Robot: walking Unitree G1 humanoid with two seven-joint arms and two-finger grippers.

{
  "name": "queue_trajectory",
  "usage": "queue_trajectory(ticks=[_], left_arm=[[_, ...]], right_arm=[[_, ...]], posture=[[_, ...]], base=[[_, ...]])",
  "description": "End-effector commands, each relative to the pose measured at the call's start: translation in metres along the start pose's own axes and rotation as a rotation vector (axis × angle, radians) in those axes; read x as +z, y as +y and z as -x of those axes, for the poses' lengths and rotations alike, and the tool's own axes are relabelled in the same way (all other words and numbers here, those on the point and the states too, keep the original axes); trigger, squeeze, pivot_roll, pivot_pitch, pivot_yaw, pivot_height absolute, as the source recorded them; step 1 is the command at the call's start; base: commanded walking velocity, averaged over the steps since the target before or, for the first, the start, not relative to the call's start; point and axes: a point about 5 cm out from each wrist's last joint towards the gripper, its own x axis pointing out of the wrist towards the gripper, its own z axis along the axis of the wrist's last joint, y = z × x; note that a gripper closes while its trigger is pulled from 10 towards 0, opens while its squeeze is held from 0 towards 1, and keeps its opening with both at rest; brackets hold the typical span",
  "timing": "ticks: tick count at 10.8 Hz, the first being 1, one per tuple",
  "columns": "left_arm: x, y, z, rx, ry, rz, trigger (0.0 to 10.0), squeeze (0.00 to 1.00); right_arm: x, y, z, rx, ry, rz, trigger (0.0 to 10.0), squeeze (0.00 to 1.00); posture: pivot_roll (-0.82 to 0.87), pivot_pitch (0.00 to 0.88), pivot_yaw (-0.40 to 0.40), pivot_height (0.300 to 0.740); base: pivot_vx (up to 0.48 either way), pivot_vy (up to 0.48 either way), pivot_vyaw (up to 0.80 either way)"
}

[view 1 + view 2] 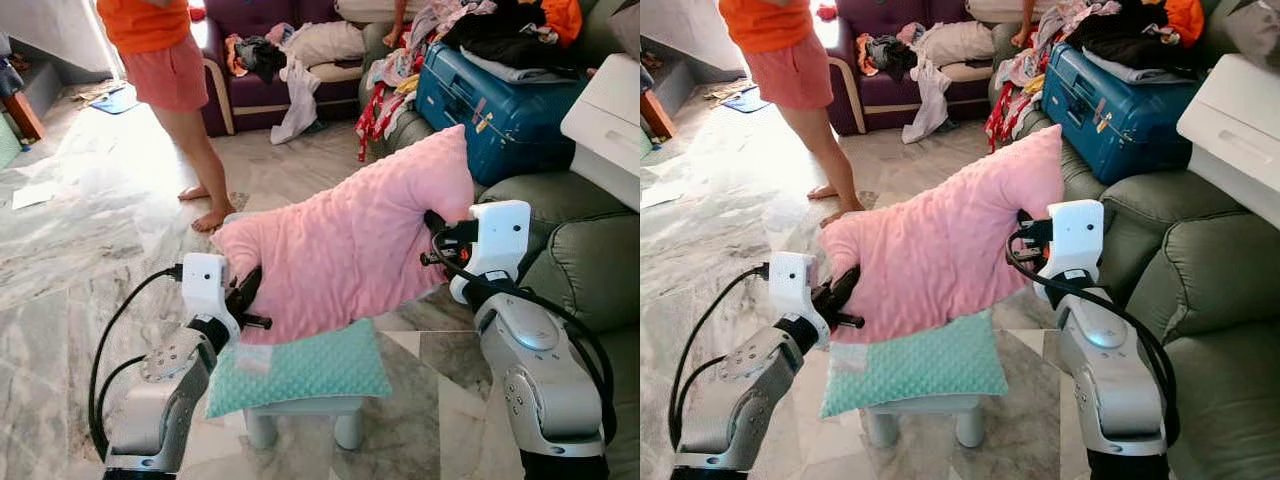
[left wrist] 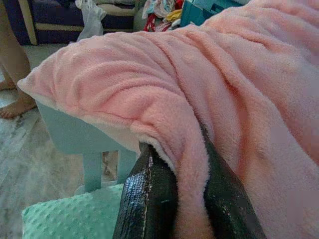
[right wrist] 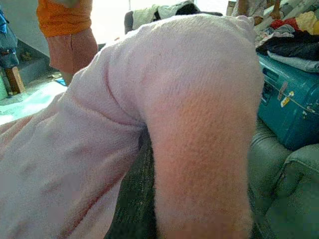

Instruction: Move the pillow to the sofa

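Holding pink pillow aloft over mint cushion on stool | L gripper pinched tight on near-left edge, seen by wrist cam | R gripper at right end, finger gap can't tell | green sofa right

Two silver-grey metal arms with rounded elbow housings, white boxy wrist blocks, left gripper with glossy black tapered jaws, right gripper in black, thick black cables looping beside each forearm, small dark screws in the left arm's casing
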Motion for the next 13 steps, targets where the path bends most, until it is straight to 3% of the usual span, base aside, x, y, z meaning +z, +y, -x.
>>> queue_trajectory(ticks=[1,2,13], left_arm=[[0.0027,-0.0032,-0.0017,-0.026,-0.006,0.01,10.0,0.0],[0.0023,-0.0036,-0.0016,-0.028,-0.003,0.008,10.0,0.0],[0.0031,-0.0081,-0.0012,-0.031,-0.006,0.035,10.0,0.0]], right_arm=[[0.0072,0.0007,-0.0008,0.006,-0.025,0.0,10.0,0.0],[0.007,0.0006,-0.0006,0.006,-0.024,-0.001,10.0,0.0],[0.0084,0.0017,0.0013,0.019,-0.033,-0.01,10.0,0.0]], posture=[[-0.25,0.017,0.024,0.74],[-0.26,0.018,0.024,0.74],[-0.26,0.029,0.018,0.74]], base=[[0.0,0.0,-0.79],[0.0,0.0,-0.79],[0.0,0.0,0.0]])
